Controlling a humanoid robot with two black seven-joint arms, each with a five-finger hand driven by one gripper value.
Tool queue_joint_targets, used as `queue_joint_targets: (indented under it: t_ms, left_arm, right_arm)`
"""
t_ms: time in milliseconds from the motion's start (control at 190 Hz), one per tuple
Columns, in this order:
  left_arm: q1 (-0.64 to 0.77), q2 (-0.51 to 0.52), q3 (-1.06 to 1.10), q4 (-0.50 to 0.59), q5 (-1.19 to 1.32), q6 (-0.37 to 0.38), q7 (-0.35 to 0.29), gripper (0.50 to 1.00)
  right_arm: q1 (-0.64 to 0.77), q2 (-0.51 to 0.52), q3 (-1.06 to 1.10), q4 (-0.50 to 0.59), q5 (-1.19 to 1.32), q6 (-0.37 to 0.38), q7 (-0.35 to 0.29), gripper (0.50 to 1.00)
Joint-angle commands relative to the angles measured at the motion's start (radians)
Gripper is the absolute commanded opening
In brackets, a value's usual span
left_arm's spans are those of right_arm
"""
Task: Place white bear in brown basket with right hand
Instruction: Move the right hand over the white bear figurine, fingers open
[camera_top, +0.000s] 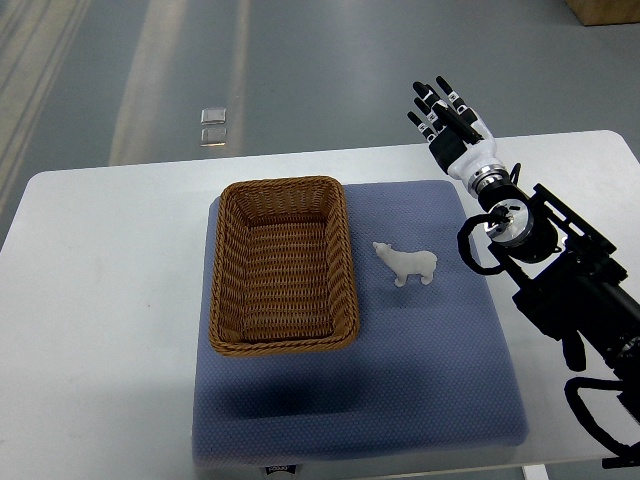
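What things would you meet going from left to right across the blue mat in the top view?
Brown woven wicker basket → small white bear figure → the robot's black-and-white right hand, fingers spread, holding nothing, above the far right corner of the mat.

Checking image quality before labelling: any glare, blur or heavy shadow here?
Top view: sharp throughout; pale glare streaks on the grey floor; a soft dark shadow on the blue padded mat below the brown wicker basket; small white bear figure and right hand evenly lit.

A small dark tag (281, 468) sits on the near edge of the blue mat (440, 400). Its print is too small to read. No other text shows.
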Motion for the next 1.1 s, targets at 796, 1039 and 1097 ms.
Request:
queue_joint_targets:
  t_ms: [796,1039,1097]
  left_arm:
    - [0.000,0.000,0.000,0.001,-0.001,-0.003,0.000,1.000]
    - [0.000,0.000,0.000,-0.002,-0.001,-0.007,0.000,1.000]
    - [0.000,0.000,0.000,-0.002,-0.001,-0.007,0.000,1.000]
  right_arm:
    - [0.127,-0.155,-0.218,0.037,-0.337,0.035,-0.046,0.928]
    - [0.322,-0.342,-0.502,0.109,-0.684,0.209,-0.092,0.928]
    - [0.393,-0.370,-0.586,0.112,-0.724,0.271,-0.126,0.928]
